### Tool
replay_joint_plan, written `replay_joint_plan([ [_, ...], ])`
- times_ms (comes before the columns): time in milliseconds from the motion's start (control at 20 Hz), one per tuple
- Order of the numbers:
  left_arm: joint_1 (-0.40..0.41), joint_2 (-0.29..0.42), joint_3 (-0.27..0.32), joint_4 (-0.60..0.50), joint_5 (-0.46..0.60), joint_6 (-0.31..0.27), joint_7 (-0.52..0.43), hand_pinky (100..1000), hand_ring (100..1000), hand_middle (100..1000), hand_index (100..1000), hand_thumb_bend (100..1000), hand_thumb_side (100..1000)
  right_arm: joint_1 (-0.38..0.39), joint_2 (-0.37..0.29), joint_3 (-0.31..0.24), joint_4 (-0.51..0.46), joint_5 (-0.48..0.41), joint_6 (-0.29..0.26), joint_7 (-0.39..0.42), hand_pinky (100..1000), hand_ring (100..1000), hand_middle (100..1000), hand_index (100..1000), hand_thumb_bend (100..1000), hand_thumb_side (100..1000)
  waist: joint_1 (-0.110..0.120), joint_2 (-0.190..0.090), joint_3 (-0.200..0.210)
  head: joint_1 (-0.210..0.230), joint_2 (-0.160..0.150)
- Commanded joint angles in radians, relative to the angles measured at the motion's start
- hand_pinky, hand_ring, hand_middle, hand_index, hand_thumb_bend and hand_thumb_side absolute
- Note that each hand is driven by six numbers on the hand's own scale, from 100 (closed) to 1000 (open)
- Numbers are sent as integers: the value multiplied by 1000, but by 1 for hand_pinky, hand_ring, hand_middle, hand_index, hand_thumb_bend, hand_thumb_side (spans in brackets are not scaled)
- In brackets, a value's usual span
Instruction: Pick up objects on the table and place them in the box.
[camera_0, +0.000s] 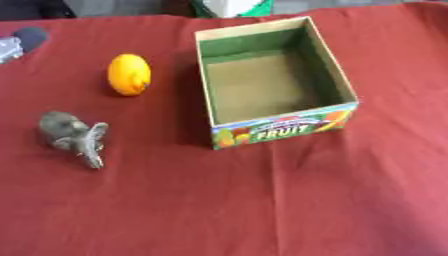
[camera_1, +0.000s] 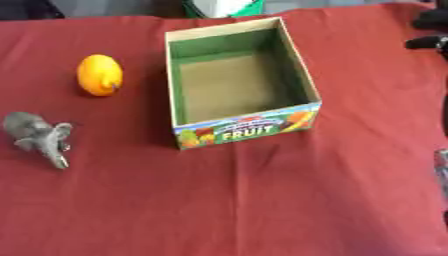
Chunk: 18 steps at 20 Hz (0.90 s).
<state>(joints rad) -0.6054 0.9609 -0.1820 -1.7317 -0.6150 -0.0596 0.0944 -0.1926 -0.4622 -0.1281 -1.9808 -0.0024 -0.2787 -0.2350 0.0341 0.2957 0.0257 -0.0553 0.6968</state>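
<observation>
An open cardboard box (camera_0: 344, 80) with green inner walls and "FRUIT" on its front stands at the middle back of the red cloth; only its bare brown floor shows inside. Left of it lies a yellow-orange fruit (camera_0: 129, 74). Nearer and further left, a small grey toy elephant (camera_0: 73, 136) lies on the cloth. A dark and silver part of my left hand (camera_0: 22, 41) shows at the upper left edge, well away from the fruit. Black parts of my right hand (camera_1: 428, 31) show at the upper right edge, right of the box. Neither hand touches anything.
The red cloth (camera_0: 262, 210) covers the whole table and lies bare in front of the box. A green and white thing (camera_0: 232, 7) stands beyond the far edge. A grey shape (camera_1: 442, 170) cuts in at the right edge.
</observation>
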Motion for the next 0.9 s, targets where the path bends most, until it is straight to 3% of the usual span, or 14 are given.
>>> replay_joint_plan([
  [50, -42, 46, -19, 31, -52, -49, -50, 890, 904, 939, 999, 703, 726, -3, -30, -1, -19, -1, -2, 2, 590, 703, 641, 776, 100, 1000, -2, -22, 0, 0, -10],
  [400, -120, 35, -85, 122, -158, -155, -157, 911, 937, 976, 1000, 821, 660, -4, -31, 2, -19, -3, -1, 8, 591, 704, 641, 774, 100, 1000, -6, -28, -3, 5, -11],
  [700, -132, 44, -104, 204, -251, -248, -249, 910, 933, 976, 1000, 950, 589, -1, -32, 3, -19, -3, 1, 9, 590, 703, 640, 773, 100, 1000, -4, -30, 0, 6, -17],
  [900, -120, 54, -100, 228, -303, -298, -308, 933, 944, 970, 1000, 941, 554, 1, -30, 3, -19, -1, 6, 9, 590, 703, 640, 773, 100, 1000, -3, -31, 2, 5, -21],
])
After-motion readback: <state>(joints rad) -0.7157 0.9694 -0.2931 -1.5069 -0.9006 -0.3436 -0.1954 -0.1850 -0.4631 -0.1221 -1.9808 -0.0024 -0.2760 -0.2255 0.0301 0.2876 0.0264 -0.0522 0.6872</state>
